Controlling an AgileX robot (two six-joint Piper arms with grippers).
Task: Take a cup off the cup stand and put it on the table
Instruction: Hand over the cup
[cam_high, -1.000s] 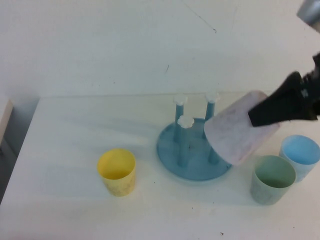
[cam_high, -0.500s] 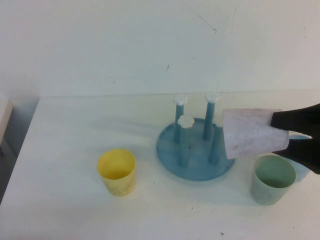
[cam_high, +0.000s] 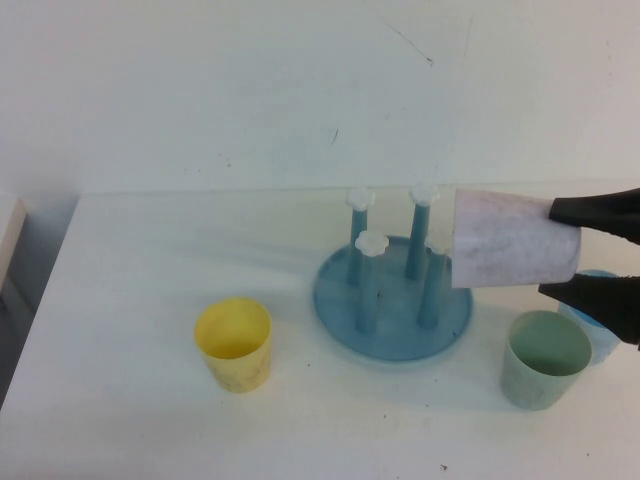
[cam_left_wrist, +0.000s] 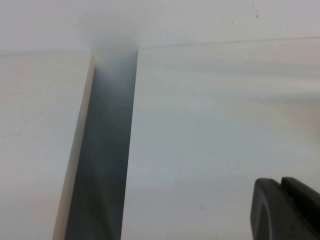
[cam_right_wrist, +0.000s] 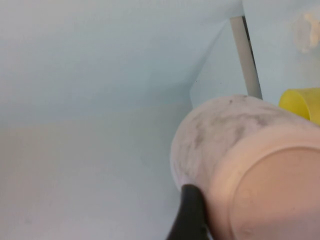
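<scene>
Right gripper (cam_high: 592, 250) fingers clamp the pale pink speckled plastic cup (cam_high: 512, 240), sideways, clear of the blue four-pegged cup stand (cam_high: 392, 300); setting on white counter (cam_high: 130, 300) remains. Left gripper (cam_left_wrist: 287, 207) parked, fingers shut on nothing.

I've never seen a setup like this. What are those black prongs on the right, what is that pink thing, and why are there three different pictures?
The black prongs are the right gripper, clamped on the pink cup, held sideways in the air beside the blue cup stand. One camera looks down from above; the other two ride on the arms' wrists. On the white table stand a yellow cup, a green cup and a blue cup. The left gripper shows only in its own wrist camera, over bare table.
</scene>
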